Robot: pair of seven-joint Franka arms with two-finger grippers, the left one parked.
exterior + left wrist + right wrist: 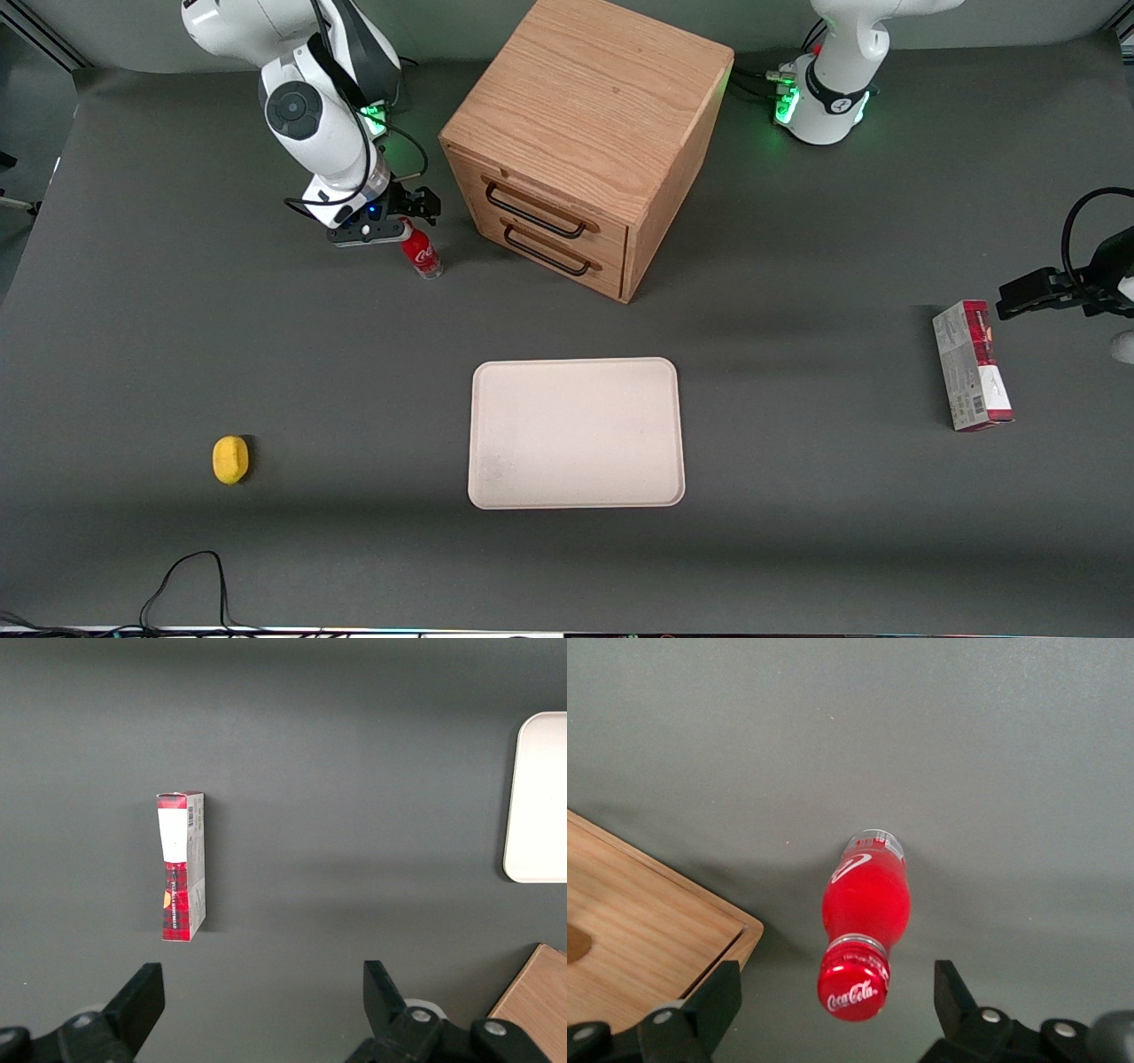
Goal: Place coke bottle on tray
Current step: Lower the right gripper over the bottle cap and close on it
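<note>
The coke bottle (422, 252), small and red with a red cap, stands upright on the dark table beside the wooden drawer box, toward the working arm's end. In the right wrist view its cap (852, 989) sits between my two fingers with a gap on each side. My gripper (400, 221) (833, 1010) hovers just above the bottle's cap, open and holding nothing. The cream-white tray (576, 432) lies flat near the table's middle, nearer the front camera than the box. Its edge also shows in the left wrist view (539, 797).
A wooden two-drawer box (580, 142) stands beside the bottle; its corner shows in the right wrist view (647, 939). A yellow lemon-like object (230, 460) lies near the front at the working arm's end. A red-and-grey carton (972, 365) (182, 865) lies at the parked arm's end.
</note>
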